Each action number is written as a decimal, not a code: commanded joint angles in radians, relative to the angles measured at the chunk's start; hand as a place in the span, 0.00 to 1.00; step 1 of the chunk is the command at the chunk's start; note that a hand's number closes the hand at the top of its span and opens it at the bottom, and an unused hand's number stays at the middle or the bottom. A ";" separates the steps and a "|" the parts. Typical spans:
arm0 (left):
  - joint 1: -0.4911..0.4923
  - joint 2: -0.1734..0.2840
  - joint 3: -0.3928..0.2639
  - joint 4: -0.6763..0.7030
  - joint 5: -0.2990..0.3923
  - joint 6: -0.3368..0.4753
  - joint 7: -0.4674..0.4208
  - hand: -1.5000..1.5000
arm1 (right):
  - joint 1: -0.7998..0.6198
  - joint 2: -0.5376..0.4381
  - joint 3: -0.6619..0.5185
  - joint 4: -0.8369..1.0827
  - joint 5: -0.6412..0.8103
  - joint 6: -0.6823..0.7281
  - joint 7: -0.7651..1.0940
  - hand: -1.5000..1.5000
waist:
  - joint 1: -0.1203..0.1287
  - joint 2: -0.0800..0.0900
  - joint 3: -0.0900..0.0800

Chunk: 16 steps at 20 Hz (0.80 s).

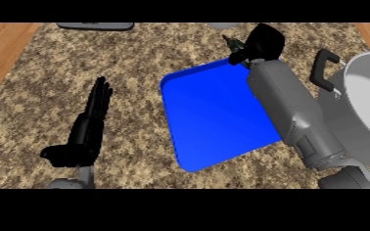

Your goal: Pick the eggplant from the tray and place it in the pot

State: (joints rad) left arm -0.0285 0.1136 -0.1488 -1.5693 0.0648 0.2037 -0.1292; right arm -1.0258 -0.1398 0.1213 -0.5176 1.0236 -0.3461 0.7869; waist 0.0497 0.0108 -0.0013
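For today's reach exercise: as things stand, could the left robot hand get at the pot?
Probably not. The left robot hand rests open far left, while the pot sits at the right edge, with the blue tray and right forearm between.

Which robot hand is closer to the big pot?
Right. The right hand, curled round the eggplant, sits just left of the pot. The left hand rests far across the blue tray.

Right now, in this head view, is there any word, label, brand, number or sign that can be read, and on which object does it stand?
None: no readable text shows anywhere.
The blue tray is plain.
The pot and its black handle carry no mark.
The right hand, the left hand and the grey forearm carry no label.
The grey object at the top edge shows no lettering.
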 commanded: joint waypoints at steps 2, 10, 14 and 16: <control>-0.055 0.006 0.049 0.008 0.029 0.004 0.053 0.50 | -0.135 0.009 0.067 0.022 0.146 -0.066 0.160 1.00 | -0.025 -0.007 0.000; 0.030 -0.009 0.012 -0.011 0.002 0.002 0.010 0.50 | -0.223 0.010 0.085 0.073 0.293 -0.005 0.431 1.00 | -0.036 -0.010 0.000; 0.037 0.009 0.038 -0.016 0.001 0.005 0.012 0.50 | -0.198 -0.016 0.065 0.048 0.326 -0.006 0.483 1.00 | -0.044 -0.012 0.001; 0.047 0.021 0.053 -0.039 0.028 -0.022 0.007 0.50 | -0.205 -0.047 0.045 0.012 0.320 0.042 0.475 1.00 | -0.052 -0.017 0.001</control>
State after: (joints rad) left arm 0.0005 0.1228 -0.1110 -1.5997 0.0782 0.2002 -0.1111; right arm -1.2320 -0.1657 0.1811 -0.4752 1.3212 -0.3240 1.1009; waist 0.0078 -0.0022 -0.0007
